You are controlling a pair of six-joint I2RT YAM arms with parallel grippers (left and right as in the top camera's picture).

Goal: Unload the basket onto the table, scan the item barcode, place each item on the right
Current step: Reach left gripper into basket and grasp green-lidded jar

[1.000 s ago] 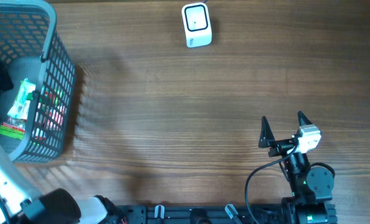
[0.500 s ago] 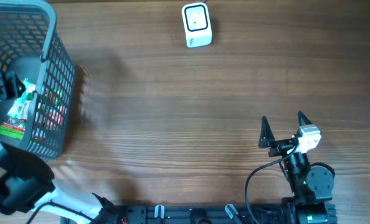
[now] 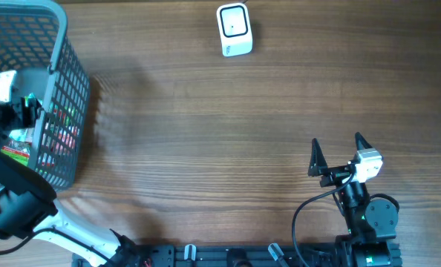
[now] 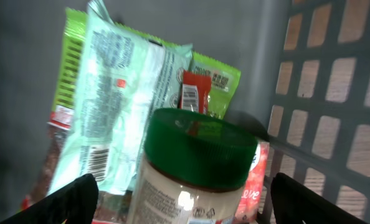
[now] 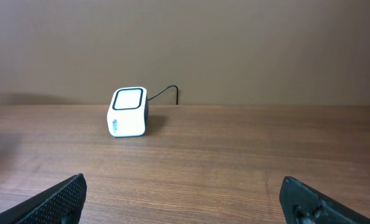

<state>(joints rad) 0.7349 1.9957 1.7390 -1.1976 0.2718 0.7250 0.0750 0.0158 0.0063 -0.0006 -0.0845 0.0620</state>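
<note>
Left gripper (image 4: 185, 200) has swung into the basket (image 4: 334, 124); my jaws stand wide either side of the green-lidded jar (image 4: 200, 152), not gripping. Right gripper (image 3: 338, 152) wide open, empty.

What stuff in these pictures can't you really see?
1. Left wrist view: the green-lidded jar has its label cut off by the bottom edge and blurred, so no barcode shows.
2. Left wrist view: the pale green packet has print too blurred to read.
3. Overhead view: the left arm and the basket mesh hide most items inside.
4. Right wrist view: the scanner is too small for detail.
</note>
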